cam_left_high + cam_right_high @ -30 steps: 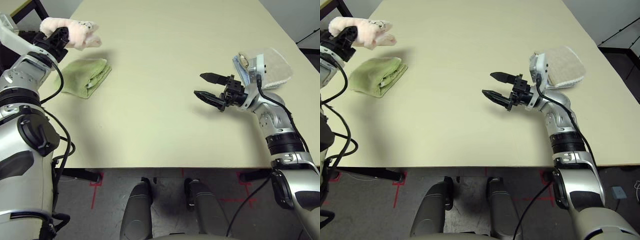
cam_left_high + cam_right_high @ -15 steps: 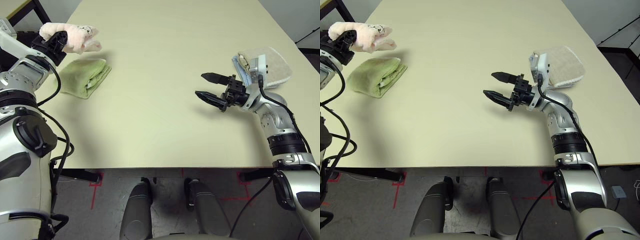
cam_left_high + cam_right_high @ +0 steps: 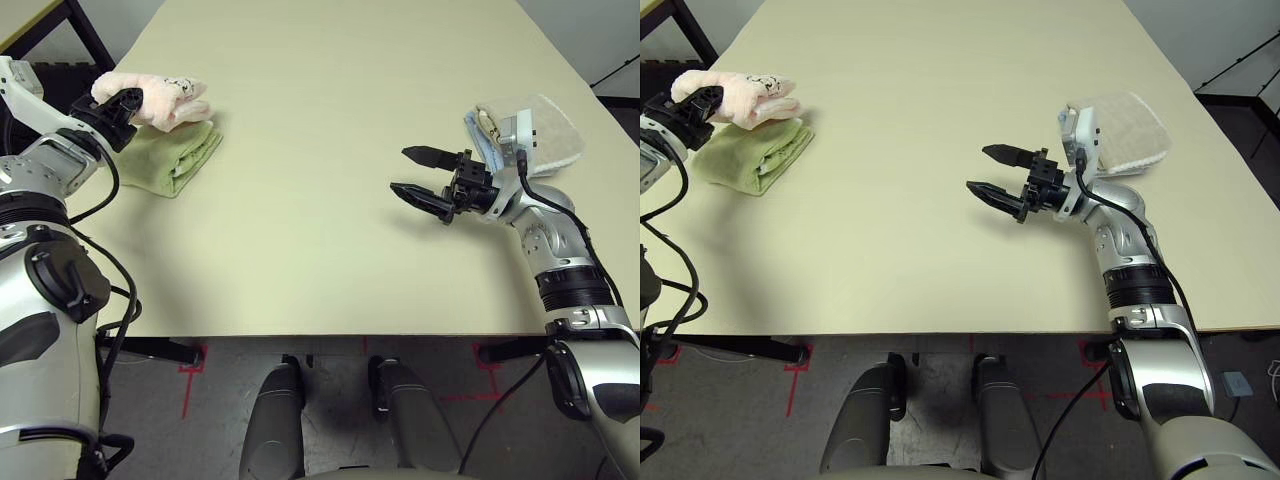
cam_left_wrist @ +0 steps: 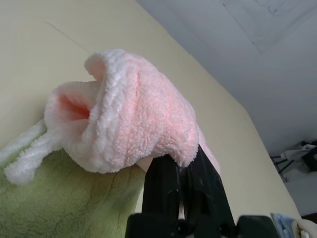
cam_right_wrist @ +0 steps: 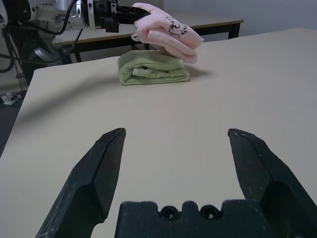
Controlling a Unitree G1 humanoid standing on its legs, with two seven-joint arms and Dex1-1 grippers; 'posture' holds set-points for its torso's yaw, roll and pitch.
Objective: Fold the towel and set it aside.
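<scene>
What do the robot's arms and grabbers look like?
Both arms are shiny silver and rounded, with black ribbed rings, dark patches and loose black cables. The left gripper and right gripper are black, each with two fingers that narrow toward the tips.

Pink towel [image 3: 165,101] = fluffy cloth (v. plush), tabletop [image 3: 300,220] smooth & matt
</scene>
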